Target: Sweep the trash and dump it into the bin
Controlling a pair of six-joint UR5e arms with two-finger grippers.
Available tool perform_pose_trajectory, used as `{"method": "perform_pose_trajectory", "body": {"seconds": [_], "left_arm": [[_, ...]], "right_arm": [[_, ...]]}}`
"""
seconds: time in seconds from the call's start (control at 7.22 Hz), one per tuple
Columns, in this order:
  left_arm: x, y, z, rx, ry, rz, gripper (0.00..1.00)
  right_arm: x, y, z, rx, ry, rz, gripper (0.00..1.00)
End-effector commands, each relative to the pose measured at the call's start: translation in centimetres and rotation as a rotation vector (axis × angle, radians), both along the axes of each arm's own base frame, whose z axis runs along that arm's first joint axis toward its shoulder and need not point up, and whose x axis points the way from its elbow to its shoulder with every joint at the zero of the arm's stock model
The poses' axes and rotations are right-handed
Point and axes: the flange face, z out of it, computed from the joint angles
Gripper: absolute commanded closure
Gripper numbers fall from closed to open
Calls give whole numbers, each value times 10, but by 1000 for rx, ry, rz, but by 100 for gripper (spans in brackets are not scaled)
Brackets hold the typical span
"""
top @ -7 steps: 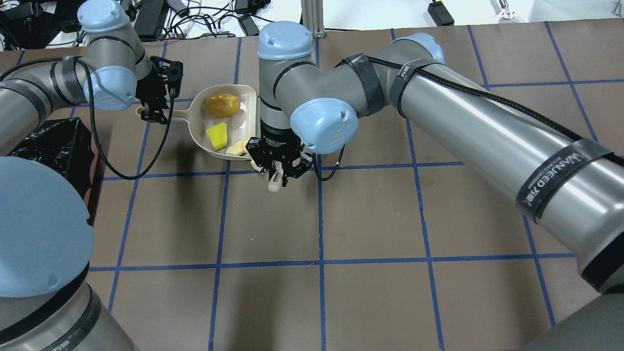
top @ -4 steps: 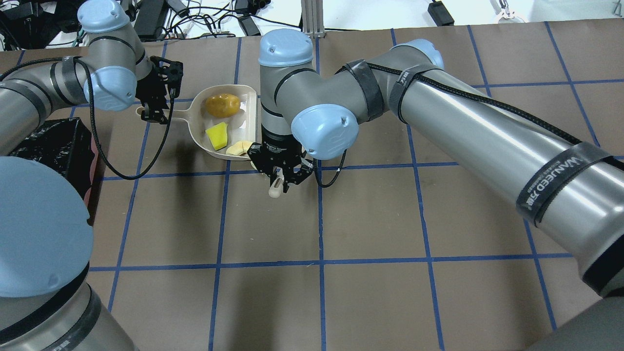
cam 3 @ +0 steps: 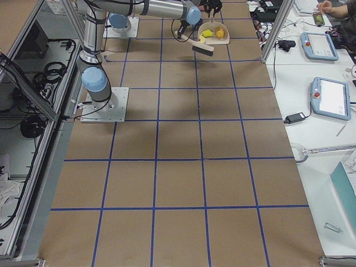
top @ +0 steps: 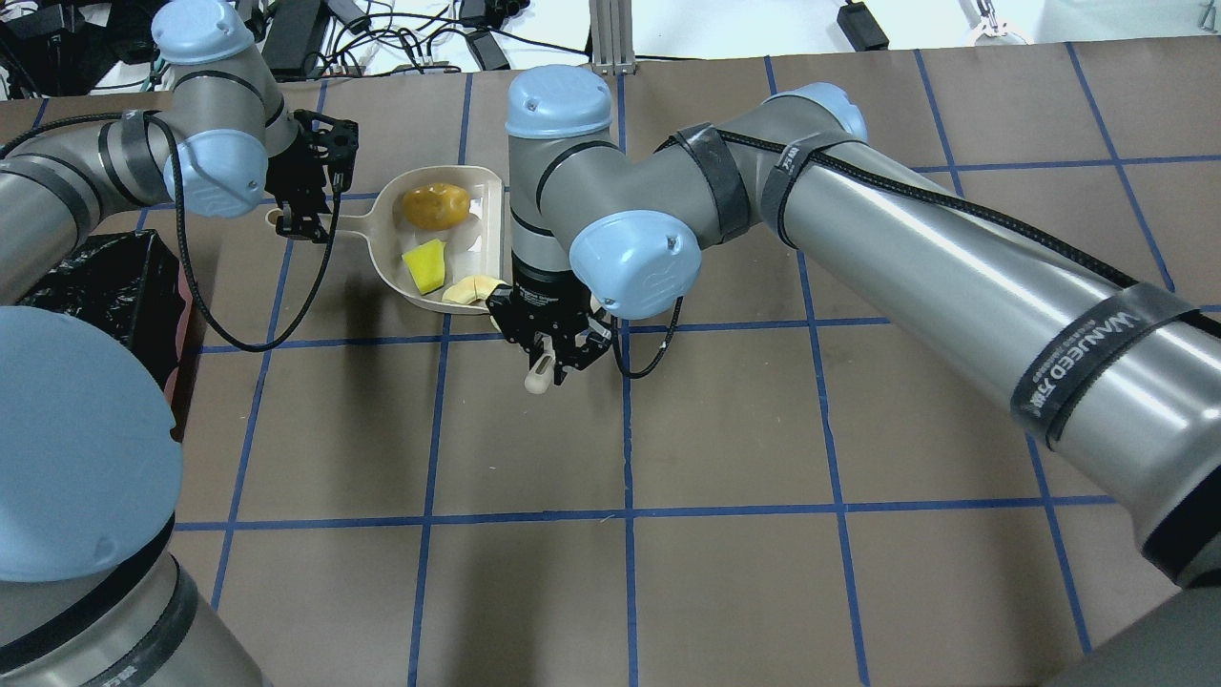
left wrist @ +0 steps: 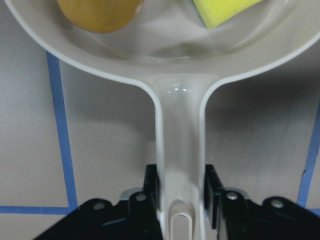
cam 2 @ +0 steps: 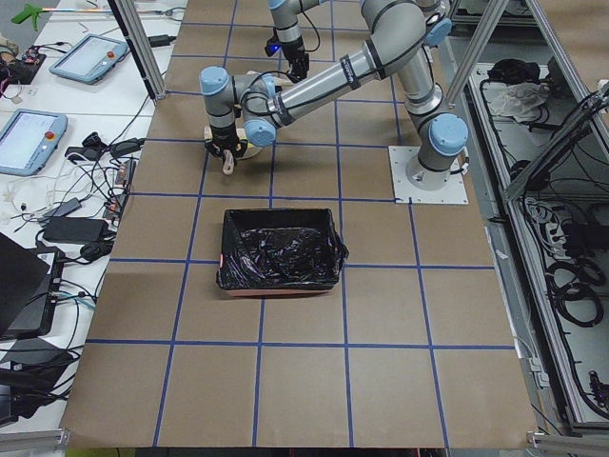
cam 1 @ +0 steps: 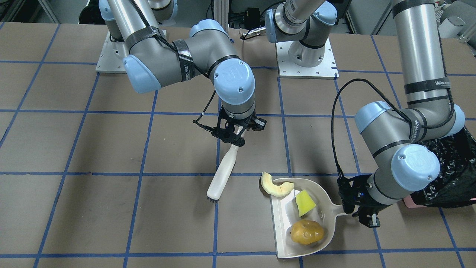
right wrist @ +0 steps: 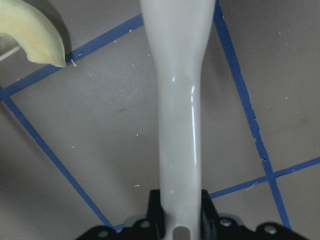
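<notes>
Near the right gripper [cam 1: 233, 140], crescent slice [cam 1: 276, 186].

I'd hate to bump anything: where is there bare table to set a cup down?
The table is bare beyond the brush, on its side away from the dustpan, out to that end. Crowded: dustpan, trash and bin huddle by the left arm.

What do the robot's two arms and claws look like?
The left arm and right arm are silver-grey tubes with pale blue round joint caps. A black cable runs along each, tied by black straps printed WANJEED. The left claw and right claw are black with two fingers.
</notes>
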Motion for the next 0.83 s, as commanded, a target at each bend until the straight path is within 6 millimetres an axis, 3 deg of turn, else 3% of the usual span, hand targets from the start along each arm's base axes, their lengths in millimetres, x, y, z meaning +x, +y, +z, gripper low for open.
{"method": "perform_pose_trajectory", "body": {"seconds": [0.0, 0.28, 0.69], "left_arm": [[0, 0, -1, 0, 1, 0, 82], [0, 0, -2, 2, 2, 0, 82], [0, 0, -2, 1, 3, 0, 82]], "right_arm": [[5, 3, 1, 11, 3, -53, 100], [13, 10, 0, 19, 13, -100, 100], [45, 35, -3, 53, 32, -235, 100]]}}
